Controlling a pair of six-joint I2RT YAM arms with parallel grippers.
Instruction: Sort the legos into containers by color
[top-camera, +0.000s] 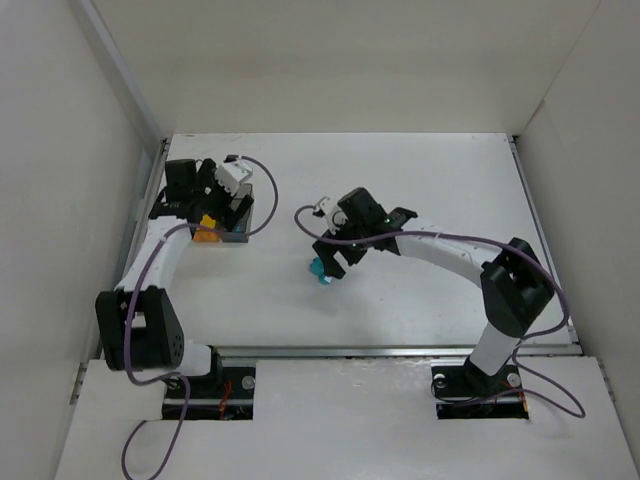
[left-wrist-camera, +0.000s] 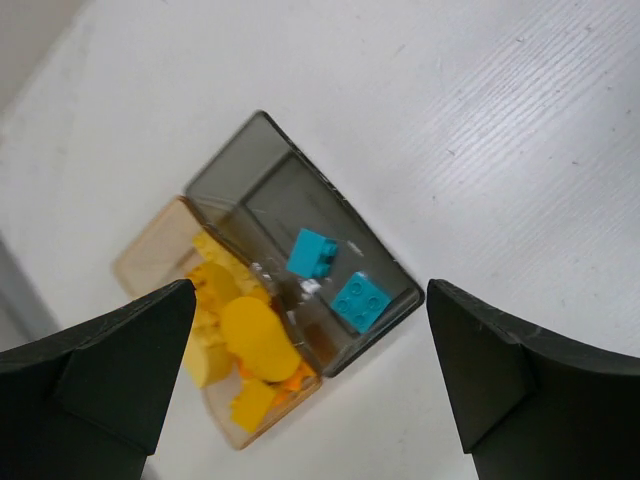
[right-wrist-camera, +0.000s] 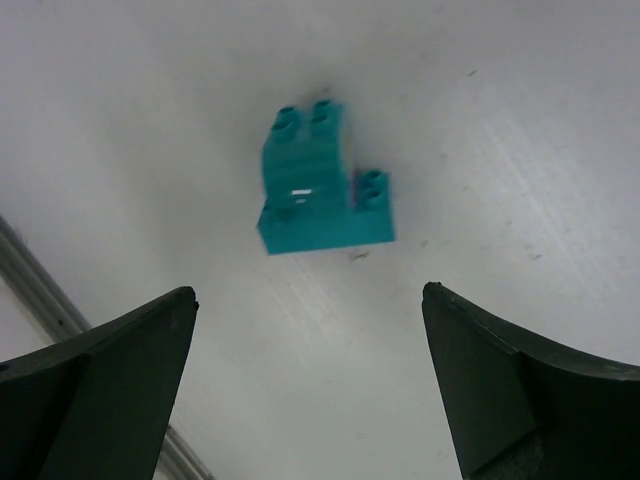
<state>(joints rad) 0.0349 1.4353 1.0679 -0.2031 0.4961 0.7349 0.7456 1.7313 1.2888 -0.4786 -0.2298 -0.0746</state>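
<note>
Two adjoining translucent containers sit at the far left of the table (top-camera: 232, 228). In the left wrist view the amber box (left-wrist-camera: 150, 262) holds several yellow and orange legos (left-wrist-camera: 252, 340), and the smoky grey box (left-wrist-camera: 250, 175) holds two teal pieces (left-wrist-camera: 360, 300). My left gripper (left-wrist-camera: 310, 290) is open and empty, above the boxes, with a finger on either side. A larger teal block (right-wrist-camera: 320, 195) lies on the table near the middle (top-camera: 320, 270). My right gripper (right-wrist-camera: 309, 290) is open and empty, hovering just short of the block; it also shows in the top view (top-camera: 336, 256).
White walls enclose the table on the left (top-camera: 110, 150), back and right. A metal rail (top-camera: 400, 351) runs along the near edge and also shows in the right wrist view (right-wrist-camera: 40, 285). The left arm's cable (top-camera: 262, 190) loops beside the boxes.
</note>
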